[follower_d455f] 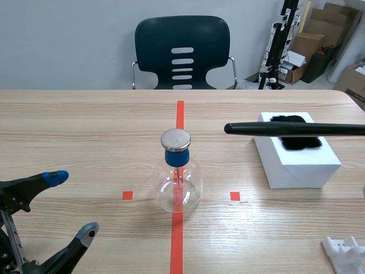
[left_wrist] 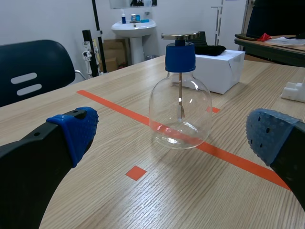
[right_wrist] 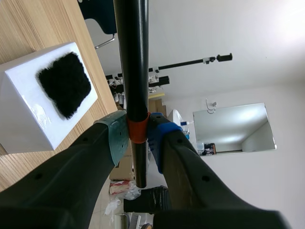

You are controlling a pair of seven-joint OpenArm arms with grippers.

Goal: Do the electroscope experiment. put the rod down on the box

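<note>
Status:
- Right gripper (right_wrist: pixel 138 136): clamped on the black rod (follower_d455f: pixel 291 129), with a pad on each side of an orange band (right_wrist: pixel 138 131) that runs round the shaft.
- Rod: level, coming in over the table's right edge. It crosses above the white box (follower_d455f: pixel 296 165), and its rounded tip sits past the box's left side, pointing toward the table's middle. It isn't lying on the box. I can't tell whether it touches the black fur patch (follower_d455f: pixel 295 137). From the scene camera it lines up across that patch.
- Box: near the table's right edge, on the far half, with the fur patch on its top face.
- Left gripper (follower_d455f: pixel 72 204): low at the table's near left corner, fingers spread wide, nothing between them. Blue pad (follower_d455f: pixel 55 178) on the farther finger, grey one on the nearer.
- Electroscope flask (follower_d455f: pixel 178 182): upright on the centre tape line, mid-table, ahead of the left gripper and well apart from it. It's clear glass with a blue stopper (follower_d455f: pixel 176 157), a metal disc (follower_d455f: pixel 175 138) on top and a thin metal stem hanging inside.
- White object (follower_d455f: pixel 345 254) at the table's near right corner. I can't make out what it is.
- Dark chair (follower_d455f: pixel 182 51) behind the table's far edge.
</note>
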